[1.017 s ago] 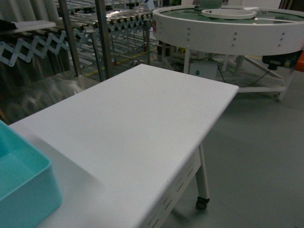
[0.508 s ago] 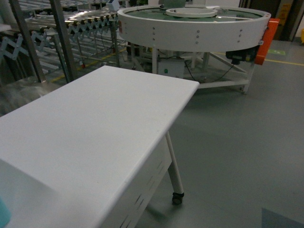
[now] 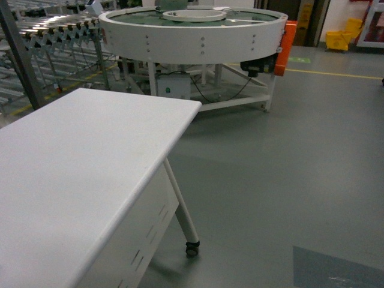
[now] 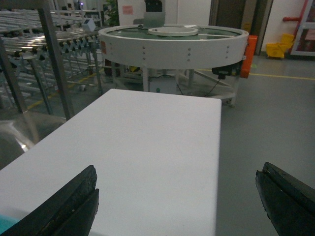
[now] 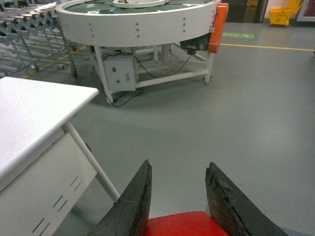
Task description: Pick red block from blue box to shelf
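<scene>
**Red block held in right gripper; blue box barely in view**

The red block (image 5: 183,223) sits between the two dark fingers of the right gripper (image 5: 179,196), low in the right wrist view. Both fingers (image 5: 135,204) bear against its sides, so the right gripper is closed on the block. Only the top face of the block shows; its stud is not visible. Block and gripper hang over the grey floor (image 5: 236,108), off the edge of the white table (image 5: 29,108), not above it.

The left gripper (image 4: 177,201) is spread wide, its black fingers (image 4: 69,204) at the far lower corners of the left wrist view, with nothing between them. It hangs above the white tabletop.

Containers: a sliver of turquoise at the bottom left corner of the left wrist view appears to be the rim of the blue box (image 4: 6,225). Its interior is not visible, so its contents cannot be told.

View differences: the head view shows the table, a caster foot (image 3: 192,248) and the floor, but neither gripper, block nor box. A round white conveyor (image 3: 192,33) with an orange side panel stands behind the table in all three views. A roller conveyor rack (image 4: 59,39) shows at left in the left wrist and head views. A yellow mop bucket (image 3: 341,37) stands at far right.
</scene>
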